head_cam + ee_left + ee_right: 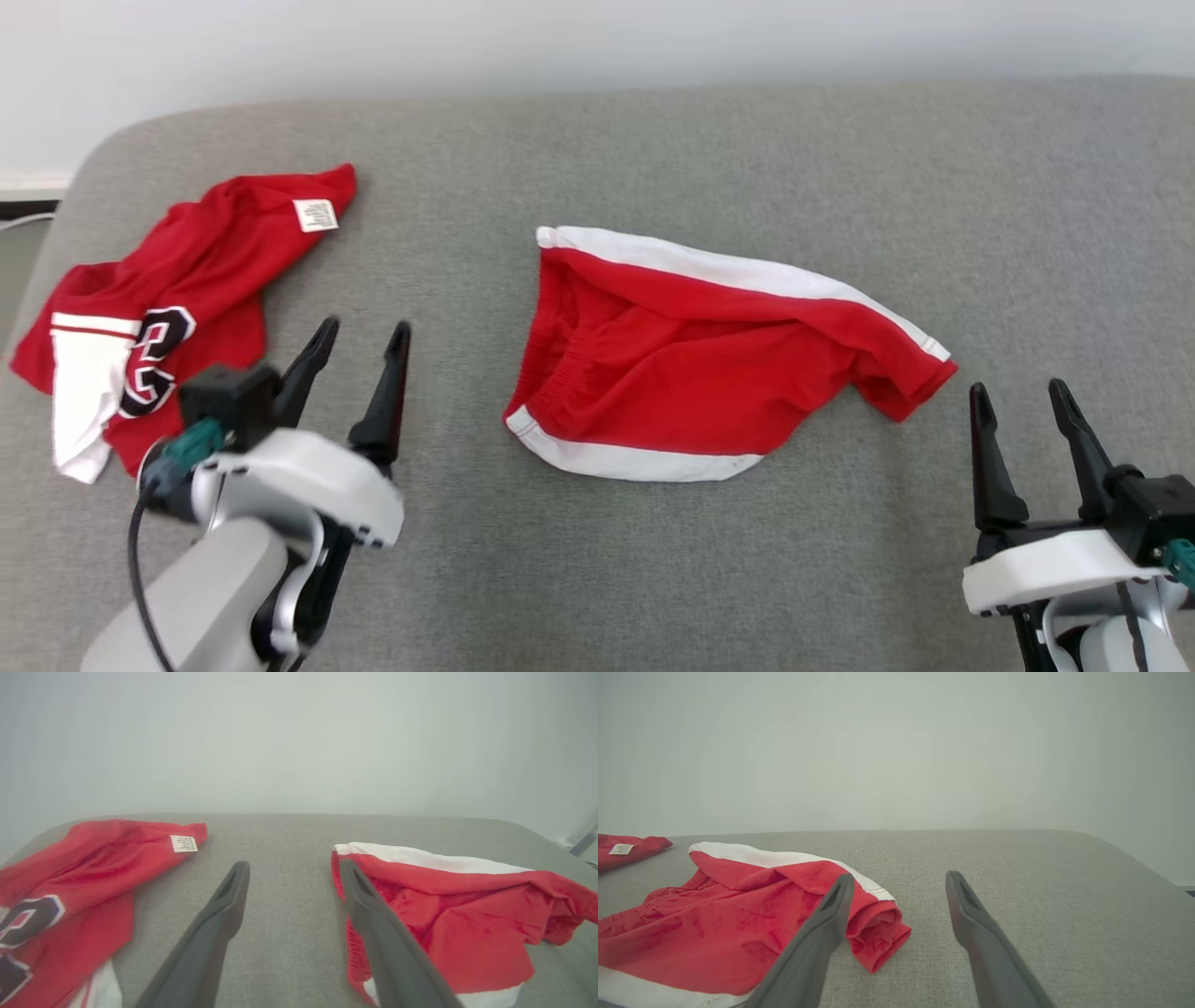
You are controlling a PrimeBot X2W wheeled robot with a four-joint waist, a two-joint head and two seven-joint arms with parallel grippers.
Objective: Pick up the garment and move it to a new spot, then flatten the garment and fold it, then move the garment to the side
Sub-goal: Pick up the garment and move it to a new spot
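The red shorts (709, 373) with white side stripes lie rumpled near the middle of the grey cushion (653, 149), and I take them to be the garment in hand. Their long axis runs across the robot's front: the gathered waistband sits at its left, and 1 folded-over leg hem tapers off to its right. Nothing holds them.

The 2 grippers flank the shorts on the near side. The right gripper (1018, 387) stands with its jaws wide and empty, just beside the hem corner, so that arm looks the nearer. The left gripper (365, 327) is spread wide and empty too. It is angled up and slightly right, with a strip of bare cushion between it and the waistband end.

A flattening pull would likely run along that left-to-right axis, each arm taking its own end.

Off to the robot's left lies a second red garment, a jersey (187, 299) with white panels and dark lettering, crumpled, its label (316, 215) turned up. It sits just behind the left gripper and well apart from the shorts, so it blocks nothing. No other object lies between either gripper and the shorts.
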